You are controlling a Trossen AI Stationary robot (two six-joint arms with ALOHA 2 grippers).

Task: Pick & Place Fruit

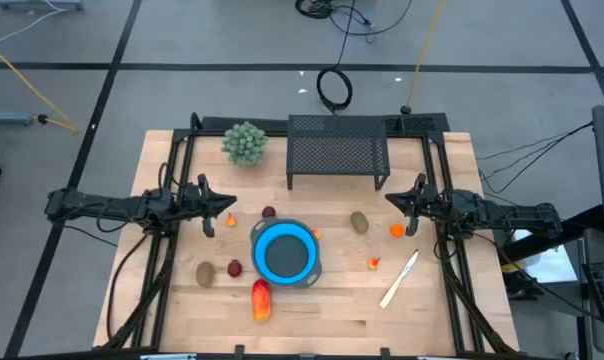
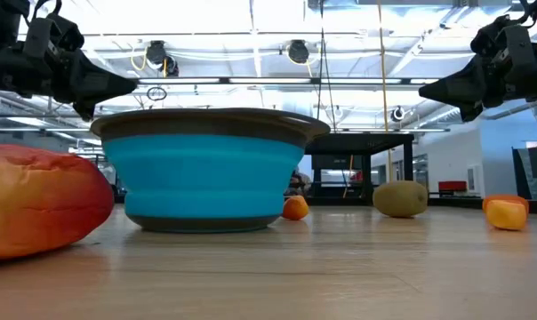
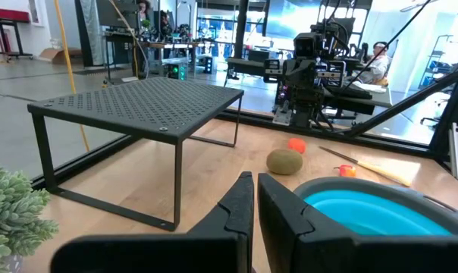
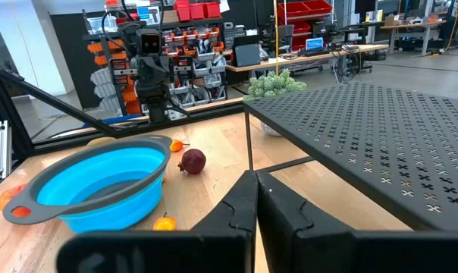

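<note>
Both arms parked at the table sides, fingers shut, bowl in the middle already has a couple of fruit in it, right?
Not quite. The high view shows the blue bowl empty; the fruit, such as the red-yellow oblong and the olive oval, all lie on the table around it. The rest stands: left gripper and right gripper wait at the sides, fingers shut.

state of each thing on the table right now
bowl: upright, empty
left gripper: shut, holding nothing, above the table
right gripper: shut, holding nothing, above the table
mango: lying on the table, outside the bowl
kiwi: on the table, loose
knife: lying flat
rack: standing, nothing on top
plant: upright
</note>
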